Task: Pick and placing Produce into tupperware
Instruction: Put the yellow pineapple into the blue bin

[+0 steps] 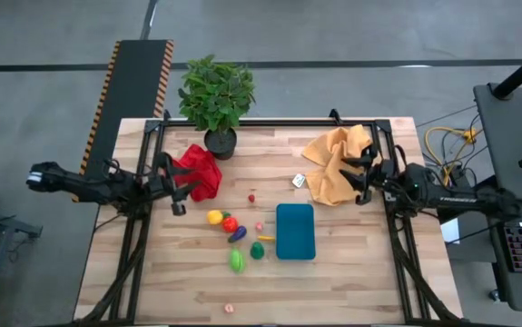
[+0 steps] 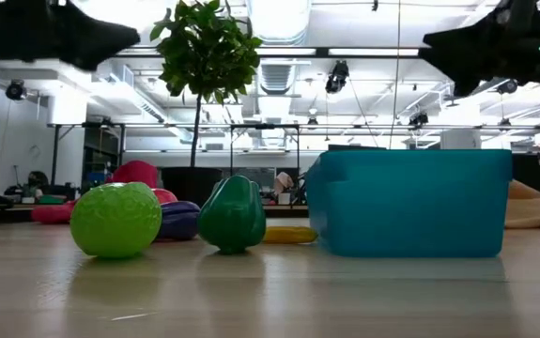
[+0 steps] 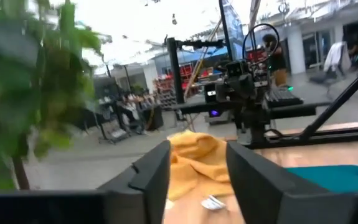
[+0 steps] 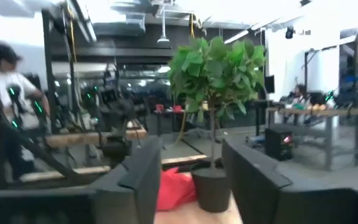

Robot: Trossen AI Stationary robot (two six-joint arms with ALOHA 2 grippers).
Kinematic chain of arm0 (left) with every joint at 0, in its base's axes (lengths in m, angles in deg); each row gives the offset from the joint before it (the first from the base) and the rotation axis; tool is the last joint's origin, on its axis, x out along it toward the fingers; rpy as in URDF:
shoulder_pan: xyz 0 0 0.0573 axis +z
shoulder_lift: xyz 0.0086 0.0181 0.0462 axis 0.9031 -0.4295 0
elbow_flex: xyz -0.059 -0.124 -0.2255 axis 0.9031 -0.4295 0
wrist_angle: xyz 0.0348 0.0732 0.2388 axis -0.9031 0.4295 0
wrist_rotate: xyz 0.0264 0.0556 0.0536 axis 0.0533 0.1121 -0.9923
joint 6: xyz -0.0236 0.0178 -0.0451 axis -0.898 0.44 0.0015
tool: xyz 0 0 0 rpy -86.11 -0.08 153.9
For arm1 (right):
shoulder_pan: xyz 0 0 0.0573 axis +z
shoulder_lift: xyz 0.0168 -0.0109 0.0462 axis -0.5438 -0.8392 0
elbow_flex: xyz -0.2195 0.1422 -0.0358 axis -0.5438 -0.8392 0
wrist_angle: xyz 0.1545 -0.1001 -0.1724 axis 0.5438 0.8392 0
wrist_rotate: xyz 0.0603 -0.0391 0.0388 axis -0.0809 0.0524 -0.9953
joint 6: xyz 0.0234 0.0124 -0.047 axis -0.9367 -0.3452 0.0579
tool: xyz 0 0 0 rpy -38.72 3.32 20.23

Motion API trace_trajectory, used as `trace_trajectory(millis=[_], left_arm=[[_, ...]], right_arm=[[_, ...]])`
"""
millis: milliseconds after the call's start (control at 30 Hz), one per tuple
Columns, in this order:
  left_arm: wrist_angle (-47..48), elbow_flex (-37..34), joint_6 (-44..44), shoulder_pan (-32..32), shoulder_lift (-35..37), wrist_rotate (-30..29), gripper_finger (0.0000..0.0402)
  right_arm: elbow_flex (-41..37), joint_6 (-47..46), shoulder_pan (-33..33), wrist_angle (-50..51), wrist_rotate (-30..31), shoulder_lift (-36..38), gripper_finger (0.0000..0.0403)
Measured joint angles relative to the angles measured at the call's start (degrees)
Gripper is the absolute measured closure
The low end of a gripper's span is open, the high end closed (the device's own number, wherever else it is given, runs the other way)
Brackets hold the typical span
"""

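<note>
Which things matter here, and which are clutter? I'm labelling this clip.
Job: tupperware; produce beside it, none inside yet.
Clutter: plant, red cloth, yellow cloth, wrapper, specks.

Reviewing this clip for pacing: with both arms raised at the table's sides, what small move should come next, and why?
Probably the left gripper, empty with fingers apart, should reach toward the small yellow toy fruit, the piece nearest it. All the toy produce lies on the wood outside the teal rectangular plastic container. The right gripper waits over the mustard cloth.
</note>
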Motion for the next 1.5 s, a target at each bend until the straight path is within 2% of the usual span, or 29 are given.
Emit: trace_trajectory(millis=[200,333,433,567,800,867,967,1100,1200,1267,1433,1500], left_arm=[[-3.53,5.54,3.84,0.00,-3.39,-0.02,0.0226],[-10.48,7.12,10.45,0.00,-6.02,-0.02,0.0226],[-13.63,7.43,10.78,0.00,-7.95,-0.12,0.0226],[-13.33,7.94,10.97,0.02,-10.62,-1.30,0.0226],[-11.10,9.41,10.58,-0.09,-15.37,-12.98,0.0226],[-7.00,10.60,9.16,-0.22,-16.06,-15.56,0.0226],[8.80,13.31,2.44,-0.48,-16.70,-17.33,0.0226],[31.28,19.88,-14.54,-0.55,-18.32,-16.77,0.0226],[44.14,24.89,-26.93,-0.48,-20.75,-11.43,0.0226],[47.88,27.52,-32.48,-0.49,-22.98,-7.06,0.0226],[55.06,32.57,-40.36,-0.55,-29.61,2.67,0.0226],[60.67,34.95,-42.13,-0.55,-32.41,5.55,0.0226]], right_arm=[[5.01,1.58,0.00,-0.12,-0.02,-3.95,0.0194],[8.33,3.76,0.00,-0.22,-0.02,-5.85,0.0193],[9.19,3.85,0.00,0.07,-0.02,-7.23,0.0195],[9.34,3.90,0.01,0.09,-0.02,-9.57,0.0195],[9.48,5.24,0.00,0.09,-0.02,-13.88,0.0198],[9.48,5.08,0.00,0.09,-0.02,-14.87,0.0197],[9.48,5.05,0.00,0.08,-0.02,-16.34,0.0197],[9.48,5.01,0.00,0.09,-0.02,-18.14,0.0197],[9.48,4.89,0.00,0.07,-0.04,-19.36,0.0197],[9.48,4.91,0.02,0.05,-0.04,-20.04,0.0197],[9.48,4.89,0.00,0.00,-0.04,-21.41,0.0197],[9.48,4.89,0.02,0.06,-0.04,-21.63,0.0197]])
